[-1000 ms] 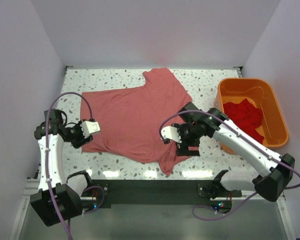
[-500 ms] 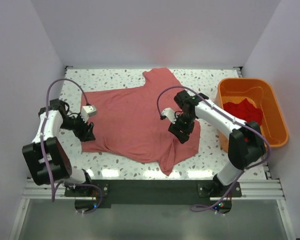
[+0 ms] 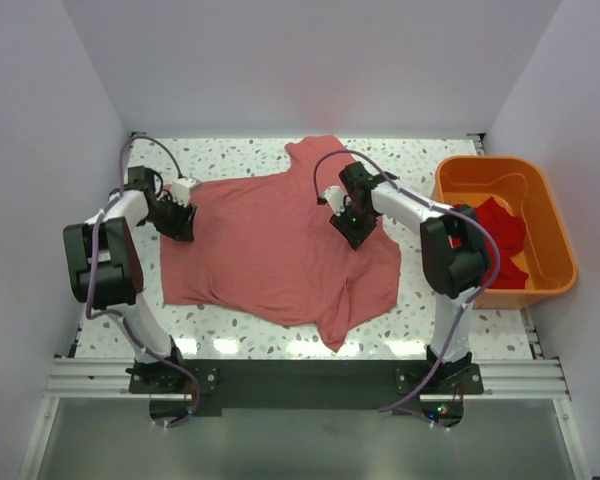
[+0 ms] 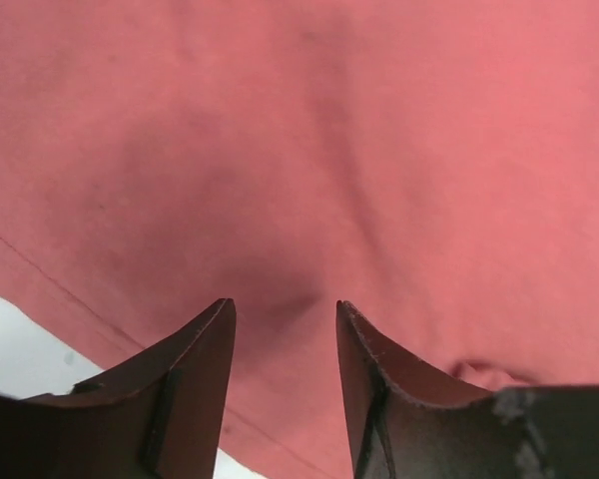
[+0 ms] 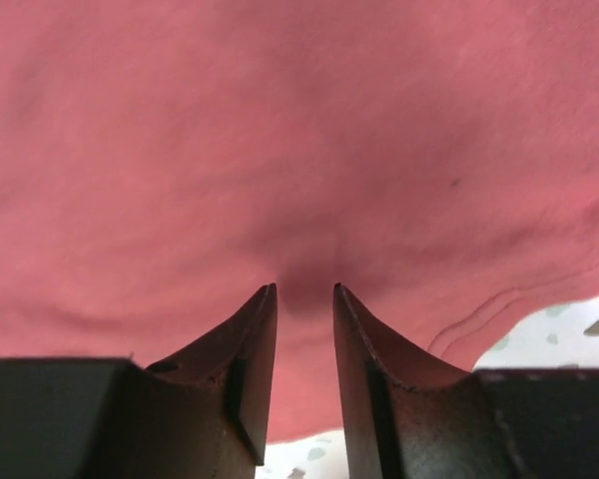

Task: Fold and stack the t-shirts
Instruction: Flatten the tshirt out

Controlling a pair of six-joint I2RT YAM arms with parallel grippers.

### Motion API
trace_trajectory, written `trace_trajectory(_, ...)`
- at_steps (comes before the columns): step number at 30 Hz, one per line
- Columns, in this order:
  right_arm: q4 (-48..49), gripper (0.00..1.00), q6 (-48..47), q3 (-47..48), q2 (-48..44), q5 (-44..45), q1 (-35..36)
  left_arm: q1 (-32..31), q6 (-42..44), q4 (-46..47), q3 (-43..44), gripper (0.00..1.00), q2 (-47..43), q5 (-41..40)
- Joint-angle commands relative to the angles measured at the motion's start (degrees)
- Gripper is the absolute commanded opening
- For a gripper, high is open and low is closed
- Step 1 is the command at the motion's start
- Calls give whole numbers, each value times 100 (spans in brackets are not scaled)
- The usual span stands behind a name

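Speckled table (image 3: pixel 230 155) holds a salmon-pink cotton t-shirt (image 3: pixel 260 250), unfolded. My left claw (image 3: pixel 182 224) and right claw (image 3: pixel 348 230) sit parted on it; folding hasn't begun, I reckon.

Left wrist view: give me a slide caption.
Open left gripper above the salmon t-shirt, near its hemmed edge.

T-shirt (image 4: pixel 379 150) outline beyond wrist-view edges

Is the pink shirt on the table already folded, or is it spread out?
Spread out: the shirt lies flat across the table, one sleeve extended, no fold made yet.
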Motion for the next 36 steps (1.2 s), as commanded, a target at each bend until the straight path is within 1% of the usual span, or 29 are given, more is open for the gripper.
trace_trajectory(1,288,32,258,357,435,503,-32,25,-644,475,623,49,718,-687)
trace_trajectory(3,306,31,311,550,629,617,-67,25,-740,509,897,45,1027,-758)
trace_trajectory(5,314,31,364,883,944,748,-119,25,-855,413,1467,43,1563,-759)
trace_trajectory(6,341,31,381,1033,1068,801,-146,34,-968,387,1922,42,1739,-759)
trace_trajectory(7,367,31,408,1209,1183,863,-216,25,-987,334,2162,42,2106,-802)
trace_trajectory(9,271,31,495,1928,1629,829,-312,25,-1074,246,2715,41,2469,-838)
trace_trajectory(10,210,32,513,2192,1797,811,-400,25,-1101,80,3309,40,2784,-873)
trace_trajectory(11,70,33,513,2804,1938,793,-427,34,-1092,-69,3620,41,2917,-829)
trace_trajectory(13,-334,36,391,3300,2098,644,-471,60,-1031,-211,4252,44,2980,-655)
trace_trajectory(14,-432,39,329,3528,2046,505,-471,104,-970,-264,4386,52,2910,-479)
trace_trajectory(15,-502,41,259,3565,1775,381,-480,139,-874,-316,4466,56,2814,-286)
trace_trajectory(16,-712,43,180,3566,1616,128,-480,183,-594,-500,4501,59,2535,55)
trace_trajectory(17,-775,45,127,3409,1397,-14,-480,183,-400,-632,4450,62,2358,207)
trace_trajectory(18,-1002,45,83,3295,1003,-189,-480,192,98,-799,4197,63,2182,356)
trace_trajectory(19,-1074,46,56,3172,782,-504,-480,183,294,-1061,3994,63,1763,653)
trace_trajectory(20,-1118,46,126,2857,605,-621,-480,166,479,-1177,3766,63,1558,761)
trace_trajectory(21,-1284,46,179,2715,456,-796,-471,157,803,-1422,3285,64,1191,866)
trace_trajectory(23,-1513,45,398,2380,191,-1201,-480,113,1033,-1625,2834,64,881,1086)
trace_trajectory(24,-1749,45,477,2284,156,-1324,-463,87,1200,-1731,2414,64,636,1104)
trace_trajectory(26,-1891,43,706,1915,120,-1614,-436,-19,1324,-1758,2017,65,397,1131)
trace_trajectory(27,-1848,43,776,1766,85,-1676,-427,-36,1368,-1689,1649,66,170,1183)
trace_trajectory(28,-1769,43,890,1451,7,-1720,-401,-71,1360,-1636,1489,66,72,1210)
trace_trajectory(30,-1454,43,1040,1203,-29,-1711,-375,-133,1298,-1530,1120,67,-139,1219)
trace_trajectory(36,-1198,43,1418,1158,392,-1958,-261,-239,1228,-1319,547,69,-482,1053)
